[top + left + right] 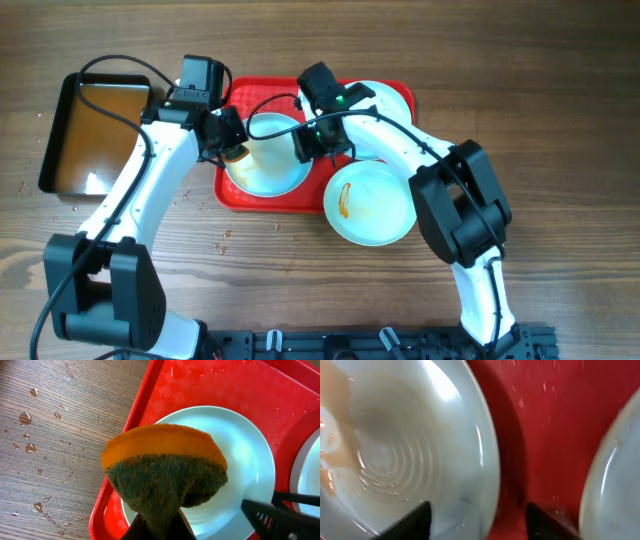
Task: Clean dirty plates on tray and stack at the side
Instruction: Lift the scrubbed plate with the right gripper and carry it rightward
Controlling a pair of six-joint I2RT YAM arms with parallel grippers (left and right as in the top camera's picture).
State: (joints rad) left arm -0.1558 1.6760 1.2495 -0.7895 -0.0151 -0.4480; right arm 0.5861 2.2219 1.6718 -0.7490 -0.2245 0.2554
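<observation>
Left gripper (232,150): clamped on a sponge (165,475), dark green scouring face uppermost, orange foam below; hovering over the left part of the left plate.
Right gripper (479,510): fingers spread, one over the left plate's bowl, the other over bare tray, the plate's right rim between them; contact with the rim not discernible.
Left plate (268,165): flat in the left half of the red tray, pale mint, wet and glossy, with a faint brownish streak at one side in the right wrist view.
Back plate (388,98): at the tray's far right corner, partly hidden by the right arm.
Smeared plate (372,205): at the near right, overlapping the tray's front rim and reaching out over the table; orange-brown smear on its left inner side.
Red tray (228,190): centre of the table toward the back, surface beaded with water.
Black tray (60,120): well left of the red tray, holding brownish water.
Table (560,120): wood grain, water droplets (25,417) scattered left of the red tray.
</observation>
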